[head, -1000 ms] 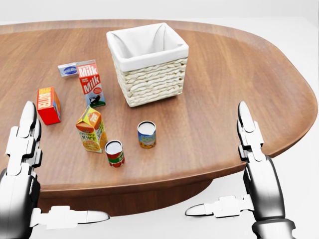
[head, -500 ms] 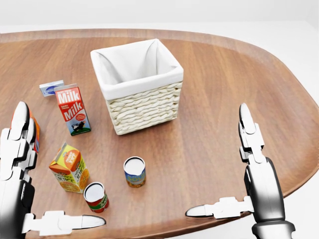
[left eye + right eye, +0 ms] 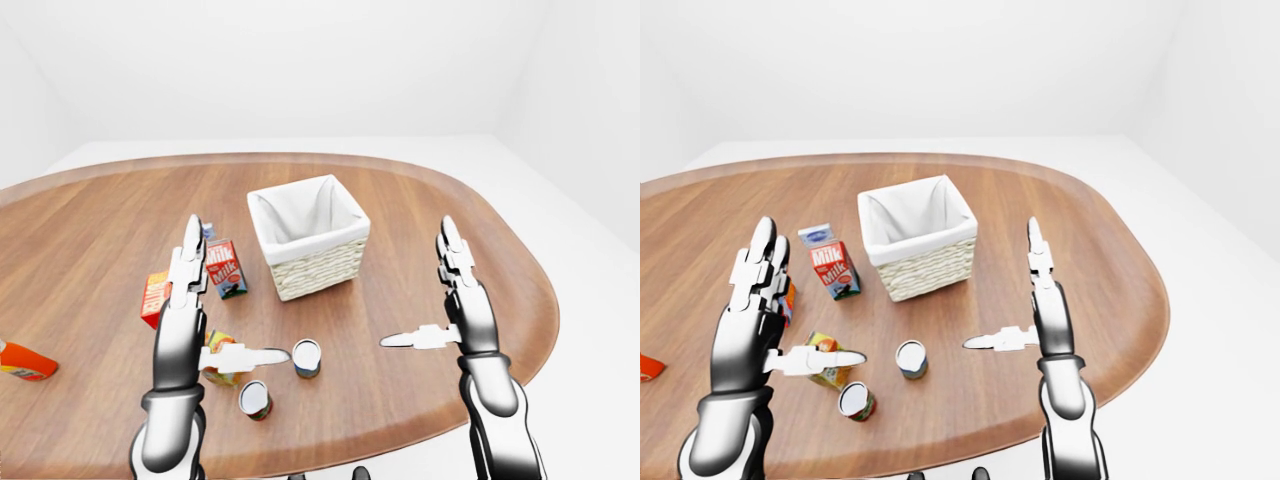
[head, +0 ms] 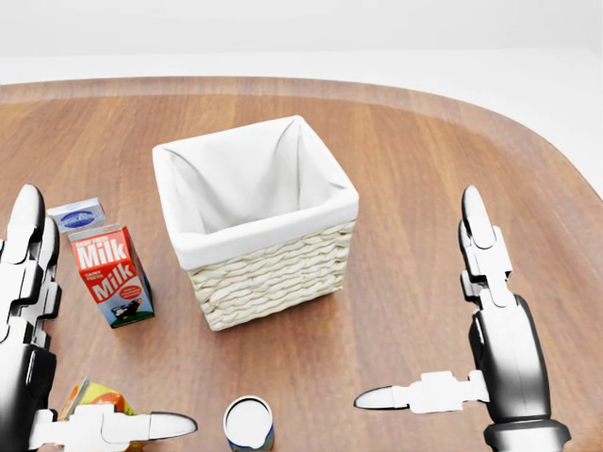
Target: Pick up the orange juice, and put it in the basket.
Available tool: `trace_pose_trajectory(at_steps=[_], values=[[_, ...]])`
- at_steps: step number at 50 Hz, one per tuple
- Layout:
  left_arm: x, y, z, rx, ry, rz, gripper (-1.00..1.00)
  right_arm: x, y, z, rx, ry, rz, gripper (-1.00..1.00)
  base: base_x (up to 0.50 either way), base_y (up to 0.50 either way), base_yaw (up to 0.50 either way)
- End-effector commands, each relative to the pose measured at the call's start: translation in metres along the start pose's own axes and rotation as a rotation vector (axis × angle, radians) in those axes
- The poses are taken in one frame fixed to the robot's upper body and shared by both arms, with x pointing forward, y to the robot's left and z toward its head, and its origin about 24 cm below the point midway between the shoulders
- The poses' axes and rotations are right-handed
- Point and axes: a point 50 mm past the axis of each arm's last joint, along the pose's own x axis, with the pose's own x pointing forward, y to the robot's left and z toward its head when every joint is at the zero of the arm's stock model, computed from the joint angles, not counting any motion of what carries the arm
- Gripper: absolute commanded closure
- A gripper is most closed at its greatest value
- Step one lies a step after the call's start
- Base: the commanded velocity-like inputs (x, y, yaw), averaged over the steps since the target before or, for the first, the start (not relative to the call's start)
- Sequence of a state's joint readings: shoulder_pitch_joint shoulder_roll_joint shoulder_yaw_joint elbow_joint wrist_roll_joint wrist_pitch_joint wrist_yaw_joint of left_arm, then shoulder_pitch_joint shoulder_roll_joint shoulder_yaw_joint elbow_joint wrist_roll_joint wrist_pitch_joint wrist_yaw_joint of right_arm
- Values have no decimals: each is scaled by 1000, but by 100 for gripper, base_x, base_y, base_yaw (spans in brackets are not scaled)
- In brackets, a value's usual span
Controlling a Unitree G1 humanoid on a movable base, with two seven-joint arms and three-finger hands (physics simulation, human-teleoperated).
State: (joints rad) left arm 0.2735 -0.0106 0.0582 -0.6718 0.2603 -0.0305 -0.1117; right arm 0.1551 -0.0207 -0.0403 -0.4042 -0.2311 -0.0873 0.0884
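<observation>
While both hands are hanging splayed over the oval brown wooden desk (image 3: 90, 230), neither is touching anything. The left hand (image 3: 765, 320) and right hand (image 4: 471, 339) are each spreading fingers and thumb wide, gripping nothing. The small orange-and-yellow juice carton (image 3: 823, 362) is standing near the desk's lower left in the right-eye view, partly hiding behind the left thumb; the head view is cutting it off at the bottom edge. The white-lined square wicker basket (image 4: 268, 273) is sitting well apart, up and right.
</observation>
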Motion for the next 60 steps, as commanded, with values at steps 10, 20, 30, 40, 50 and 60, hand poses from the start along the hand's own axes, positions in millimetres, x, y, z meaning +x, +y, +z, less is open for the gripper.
trace_pose_trajectory(at_steps=[10,20,30,40,50,60], values=[[1,2,7,-5,-13,2,-100,0,1,2,4,10,8,-100,47,-17,0],[1,3,5,-1,-18,3,-100,-2,5,-3,2,15,17,-100,21,-9,0],[0,4,5,4,-24,6,-100,-4,5,-3,-1,22,11,-100,0,0,0],[6,7,0,105,-26,34,-100,-3,3,-6,0,30,3,-100,0,0,0],[20,32,37,237,-159,-18,-100,-1,0,-8,8,35,-7,-100,0,0,0],[17,35,104,431,-447,-188,-100,-2,2,-13,7,55,0,-100,0,0,0]])
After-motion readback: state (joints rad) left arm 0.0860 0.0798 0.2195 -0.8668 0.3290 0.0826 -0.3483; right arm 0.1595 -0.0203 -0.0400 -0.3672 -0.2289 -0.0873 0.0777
